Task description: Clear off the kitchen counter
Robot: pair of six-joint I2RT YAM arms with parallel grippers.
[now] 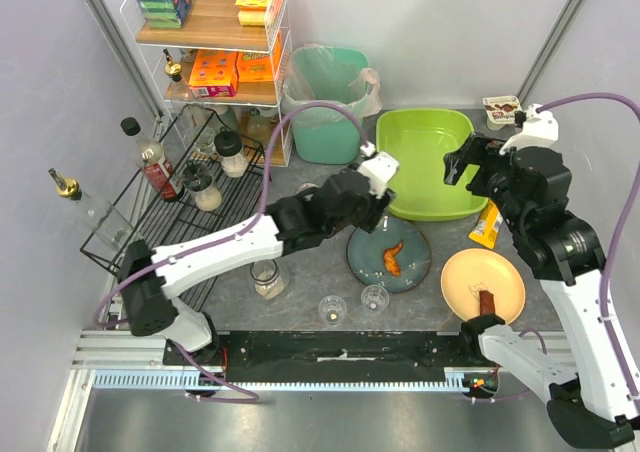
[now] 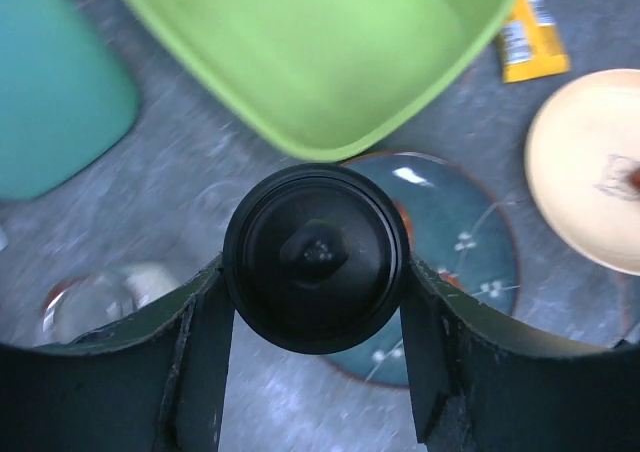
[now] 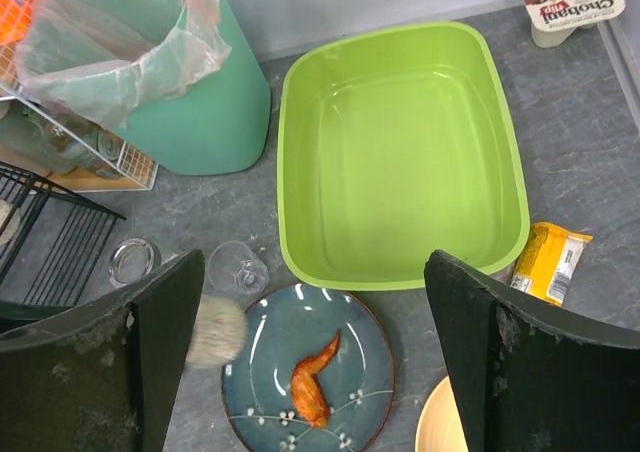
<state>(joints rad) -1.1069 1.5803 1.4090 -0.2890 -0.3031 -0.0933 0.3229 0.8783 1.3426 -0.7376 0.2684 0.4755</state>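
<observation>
A kitchen, shown by the kitchen counter (image 3: 590, 162), stocked shelf (image 1: 205, 34), bin (image 1: 330, 132) and plate (image 1: 368, 260).

Tight quarters on the kitchen counter (image 1: 300, 297): the left arm (image 1: 250, 242) stretches across the middle, its left gripper (image 2: 315, 282) clamped on a black round cap (image 2: 315, 252) above the blue plate (image 1: 365, 267). A jar (image 1: 268, 277) and two glasses (image 1: 374, 298) line the near edge, and the wire rack (image 1: 190, 227) walls off the left. Open room lies inside the green tub (image 1: 425, 162), far right, and a yellow packet lies on the strip between it and the tan plate (image 1: 470, 272).
</observation>
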